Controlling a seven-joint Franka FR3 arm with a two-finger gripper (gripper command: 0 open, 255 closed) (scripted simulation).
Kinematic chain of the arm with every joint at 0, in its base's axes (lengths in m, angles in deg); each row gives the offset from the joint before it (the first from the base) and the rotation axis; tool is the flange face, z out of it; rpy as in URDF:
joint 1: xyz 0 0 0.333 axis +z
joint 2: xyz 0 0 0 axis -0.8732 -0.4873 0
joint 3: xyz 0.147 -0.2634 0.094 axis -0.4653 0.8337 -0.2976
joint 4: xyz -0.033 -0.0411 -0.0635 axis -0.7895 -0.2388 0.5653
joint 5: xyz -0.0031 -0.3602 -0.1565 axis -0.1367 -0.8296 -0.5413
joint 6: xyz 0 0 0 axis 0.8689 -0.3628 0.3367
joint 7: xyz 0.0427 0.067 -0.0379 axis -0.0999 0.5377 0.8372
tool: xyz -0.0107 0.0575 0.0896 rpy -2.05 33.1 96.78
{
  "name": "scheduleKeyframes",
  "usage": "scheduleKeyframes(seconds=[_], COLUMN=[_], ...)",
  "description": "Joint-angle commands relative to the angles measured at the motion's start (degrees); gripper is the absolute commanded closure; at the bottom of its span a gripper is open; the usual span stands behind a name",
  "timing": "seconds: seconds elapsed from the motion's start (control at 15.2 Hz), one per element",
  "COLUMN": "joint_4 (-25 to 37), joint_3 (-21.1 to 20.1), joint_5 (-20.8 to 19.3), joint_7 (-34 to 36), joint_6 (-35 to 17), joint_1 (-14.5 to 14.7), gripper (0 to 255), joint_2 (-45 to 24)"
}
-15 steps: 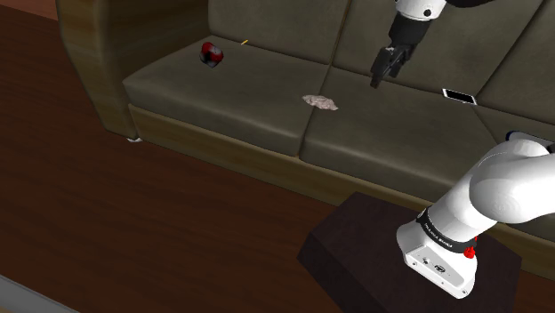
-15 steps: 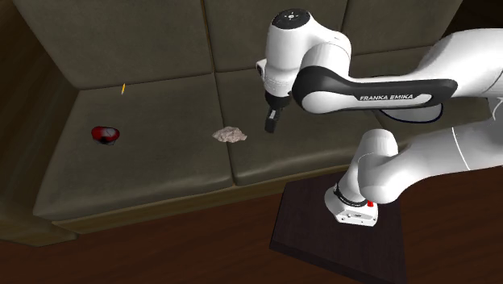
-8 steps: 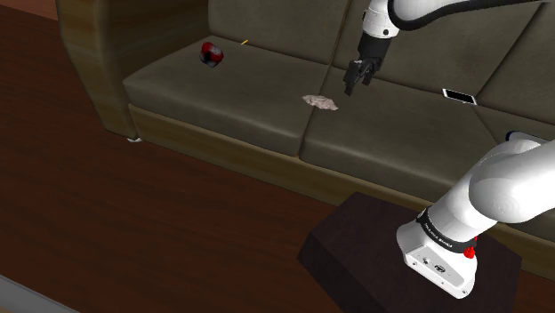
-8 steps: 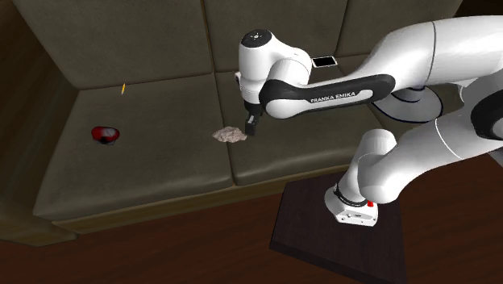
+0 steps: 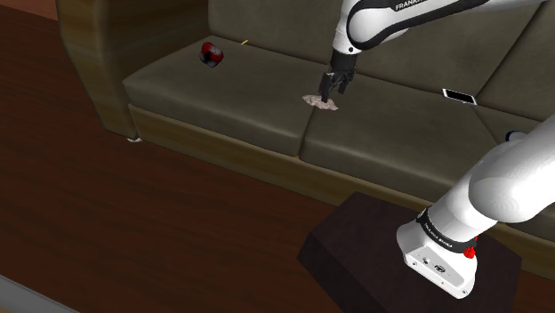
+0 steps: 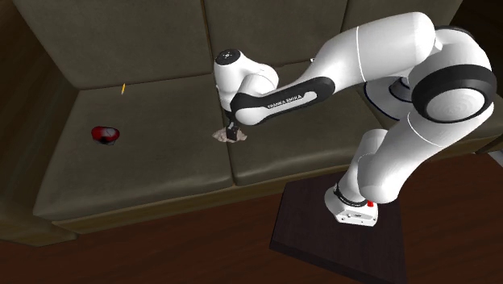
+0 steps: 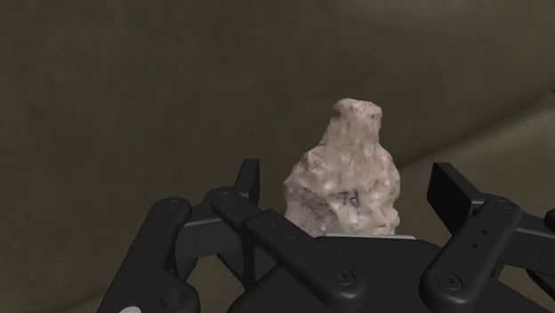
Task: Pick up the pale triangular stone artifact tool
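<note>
The pale, roughly triangular stone (image 5: 317, 102) lies on the dark sofa seat (image 5: 222, 93), close to the seam between two cushions. My black gripper (image 5: 332, 91) has come down over it, fingers apart, tips just above the cushion. Seen from the wrist, the pinkish-white speckled stone (image 7: 347, 173) stands between the two fingers (image 7: 246, 180) with a gap on each side, so nothing clasps it. From the second exterior view the gripper (image 6: 234, 133) covers part of the stone (image 6: 218, 135).
A red and black ball-like object (image 5: 212, 53) rests further along the seat near the armrest (image 5: 93, 53). A thin yellow stick (image 5: 243, 41) lies by the backrest. A black-and-white phone (image 5: 459, 95) sits on the other cushion. My stand (image 5: 374, 253) is on the wooden floor.
The arm has swung toward the shoulder view's left and lowered, bringing the gripper from above the right cushion down around the stone. The stone has not moved.
</note>
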Motion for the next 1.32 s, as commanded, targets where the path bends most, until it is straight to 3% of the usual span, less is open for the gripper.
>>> scheduleKeyframes(seconds=[0.0, 0.46, 0.53, 1.25], joint_4=[0.0, -2.2, -2.1, -1.5], joint_3=[-0.1, 0.0, 0.0, 0.0], joint_5=[0.0, -0.3, -0.3, -0.2], joint_7=[0.2, 0.7, 0.8, 0.5], joint_6=[-1.6, -6.0, -6.0, -4.4], joint_1=[0.1, 0.0, 0.0, 0.0], gripper=[0, 0, 255, 255], joint_2=[-1.7, -3.8, -4.0, -3.0])
